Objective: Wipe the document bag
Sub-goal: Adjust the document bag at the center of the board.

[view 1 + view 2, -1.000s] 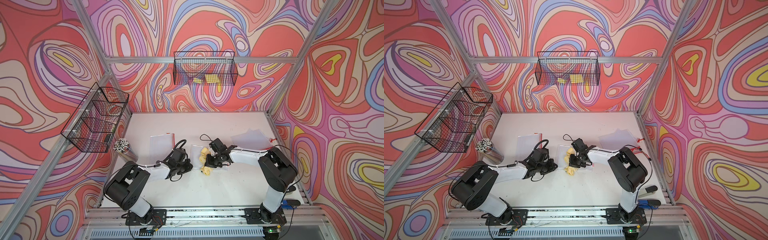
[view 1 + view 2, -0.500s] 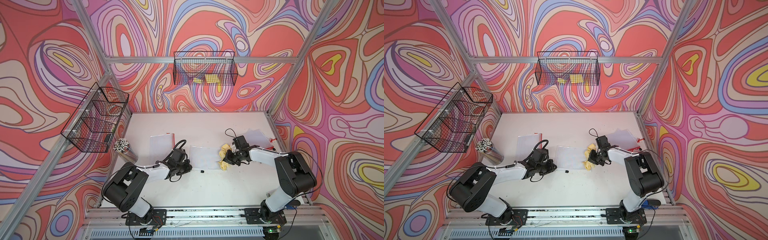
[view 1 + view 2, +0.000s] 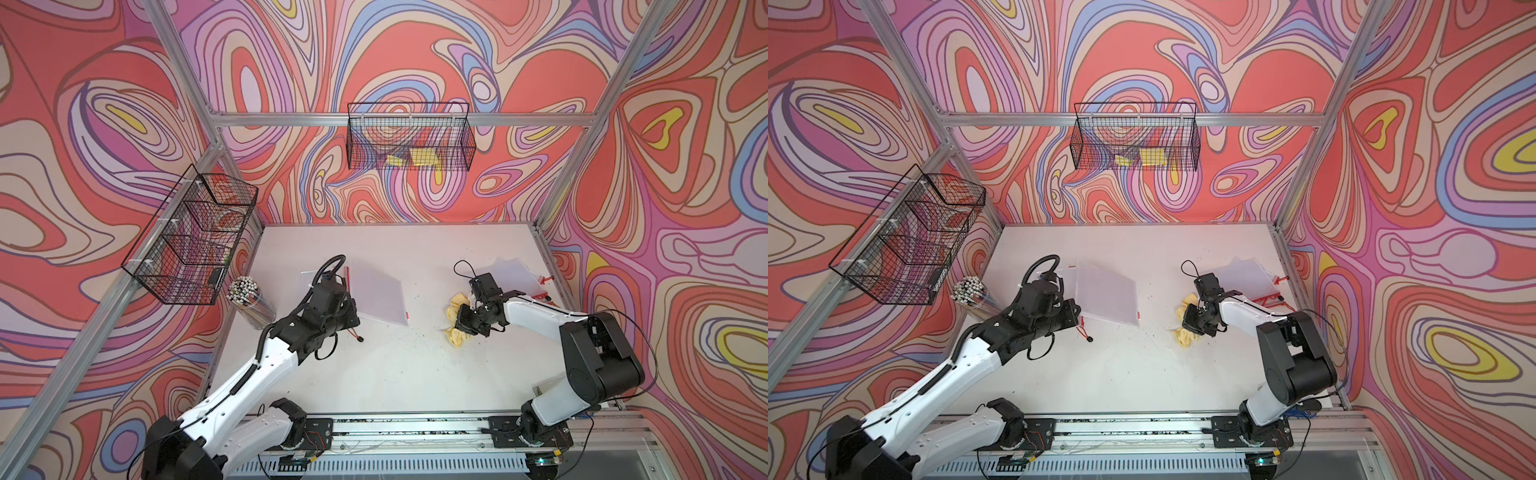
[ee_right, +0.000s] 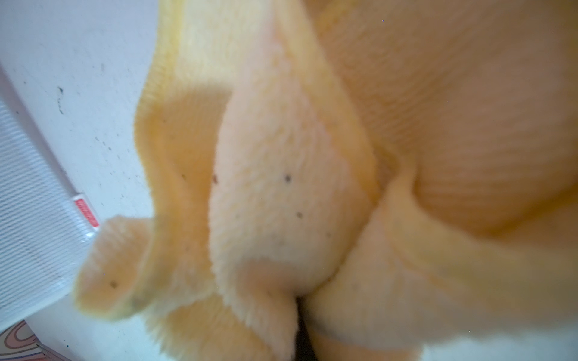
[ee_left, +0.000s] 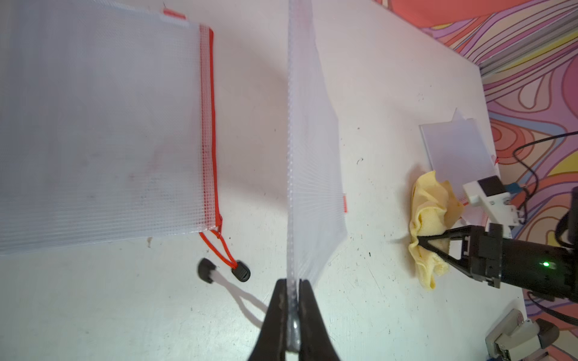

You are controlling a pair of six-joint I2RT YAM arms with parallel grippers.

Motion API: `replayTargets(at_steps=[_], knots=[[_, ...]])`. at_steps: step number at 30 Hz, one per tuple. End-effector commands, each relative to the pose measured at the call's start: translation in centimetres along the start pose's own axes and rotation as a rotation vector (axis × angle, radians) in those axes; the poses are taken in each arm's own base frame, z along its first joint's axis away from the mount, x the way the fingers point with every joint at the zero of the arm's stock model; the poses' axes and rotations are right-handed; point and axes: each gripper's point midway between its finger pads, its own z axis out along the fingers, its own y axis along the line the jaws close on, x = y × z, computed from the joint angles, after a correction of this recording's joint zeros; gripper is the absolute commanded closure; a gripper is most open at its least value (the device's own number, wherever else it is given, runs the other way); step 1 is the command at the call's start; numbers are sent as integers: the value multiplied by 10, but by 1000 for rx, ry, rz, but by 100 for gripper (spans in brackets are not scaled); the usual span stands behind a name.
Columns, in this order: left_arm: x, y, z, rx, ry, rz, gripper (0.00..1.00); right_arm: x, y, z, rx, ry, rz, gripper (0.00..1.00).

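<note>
White table [image 3: 395, 374]: left pincer [image 5: 292, 283] clamped on document bag [image 5: 312, 187], right pincer [image 5: 420, 242] on yellow cloth [image 5: 428, 212]; bag's red tag [image 4: 86, 212] illegible.

from the middle of the table [image 3: 395, 374], a translucent document bag [image 3: 380, 297] sits at 11 o'clock, its near edge pinched by the left gripper [image 3: 355, 311]. at 3 o'clock the right gripper [image 3: 460, 322] clamps a crumpled yellow cloth [image 3: 456, 301]. spare bags [image 3: 517, 270] lie at 2 o'clock, a pen cup [image 3: 249, 301] at 9 o'clock.
</note>
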Motion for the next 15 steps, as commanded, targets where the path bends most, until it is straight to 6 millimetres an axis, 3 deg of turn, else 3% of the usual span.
replayTargets(at_steps=[1,6,9,11,15], knots=[[-7,32,-37,-187,12,137,100,-5,0,-3,5,-18,-11,100],[-48,40,-88,-336,-64,244,100,-4,4,-5,-26,-34,-7,100],[-66,51,-100,-503,-23,305,100,-1,3,-7,-34,-42,-1,100],[-71,52,-93,-584,27,351,100,0,2,-8,-35,-44,1,100],[-60,34,-46,-639,120,478,100,3,0,-15,-32,-57,-2,100]])
